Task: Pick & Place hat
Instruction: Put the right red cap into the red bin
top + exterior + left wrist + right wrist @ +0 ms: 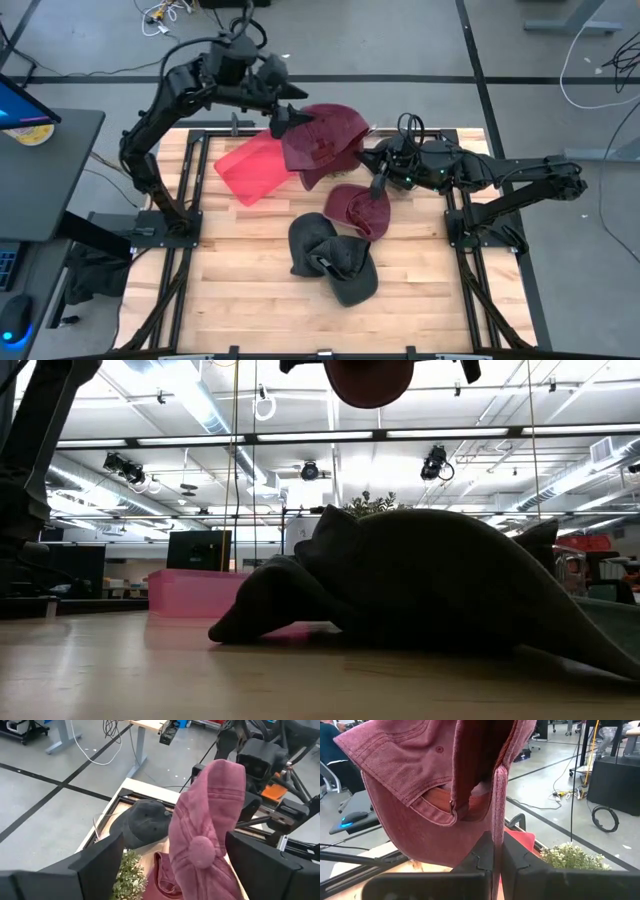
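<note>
One maroon cap is up in the air and another lies on the table. The larger one (325, 140) (205, 835) sits at the left gripper (292, 118) (174, 840), whose fingers stand wide apart on either side of it, over the far middle of the table. The right gripper (378, 185) (497, 845) is shut on the same maroon cap (358, 210) (420, 775), whose round crown shows at the top of the low view (368, 380). Dark grey caps (330, 262) (420, 580) (145, 820) lie in a heap on the table's near middle. My left gripper has the larger maroon cap reaching back between its open fingers (260, 865), button side toward the camera. I cannot tell whether either finger touches it. My right gripper pinches a narrow strip of the cap's rim (497, 827) beside the back opening (450, 795), between both fingers. It comes in nearly level from the table's right. The cap stands in front of and above the fingers, clear of the table.
A pink bin (250, 170) (195, 592) (520, 837) stands at the table's far left, below the left gripper. A small green plant (130, 875) (572, 857) (370, 502) stands beside it. Bare wood lies on the near left and near right. A desk with a monitor stands left of the table.
</note>
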Controlling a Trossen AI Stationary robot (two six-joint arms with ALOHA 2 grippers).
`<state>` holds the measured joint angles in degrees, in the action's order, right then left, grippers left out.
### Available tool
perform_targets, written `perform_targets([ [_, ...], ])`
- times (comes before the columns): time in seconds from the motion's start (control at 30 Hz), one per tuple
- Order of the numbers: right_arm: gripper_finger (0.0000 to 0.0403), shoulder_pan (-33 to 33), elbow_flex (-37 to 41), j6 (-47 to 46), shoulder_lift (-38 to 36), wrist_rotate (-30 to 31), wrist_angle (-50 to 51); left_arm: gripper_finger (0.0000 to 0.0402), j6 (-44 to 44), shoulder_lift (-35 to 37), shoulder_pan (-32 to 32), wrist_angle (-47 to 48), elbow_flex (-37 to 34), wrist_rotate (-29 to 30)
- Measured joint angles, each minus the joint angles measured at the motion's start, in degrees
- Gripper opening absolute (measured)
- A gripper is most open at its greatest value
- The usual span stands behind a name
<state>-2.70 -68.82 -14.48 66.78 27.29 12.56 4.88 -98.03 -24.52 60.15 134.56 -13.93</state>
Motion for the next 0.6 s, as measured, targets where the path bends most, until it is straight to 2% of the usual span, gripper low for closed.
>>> perform_targets([
  [0.1,0.0007,0.0,0.0,0.0,0.0,0.0,0.1,0.0331,-0.1,-0.2,0.0,0.0,0.0,0.7],
  [0.2,0.0007,0.0,0.0,0.0,0.0,0.0,0.0,0.0279,-0.7,-0.2,0.0,0.0,0.0,0.4],
  [0.3,0.0007,0.0,0.0,0.0,0.0,0.1,0.0,0.0196,-2.4,-0.2,0.4,0.1,0.0,-0.6],
  [0.43,0.0007,0.0,0.0,0.0,0.0,0.1,0.0,0.0056,-5.6,-0.2,0.7,0.2,0.0,-2.0],
  [0.47,0.0007,0.0,0.0,-0.2,0.0,0.1,0.0,0.0032,-6.1,-0.2,0.8,0.3,0.0,-2.3],
  [0.6,0.0022,0.0,0.0,0.0,0.0,-2.3,0.0,0.003,-8.8,-0.2,1.4,0.3,0.0,-2.3],
])
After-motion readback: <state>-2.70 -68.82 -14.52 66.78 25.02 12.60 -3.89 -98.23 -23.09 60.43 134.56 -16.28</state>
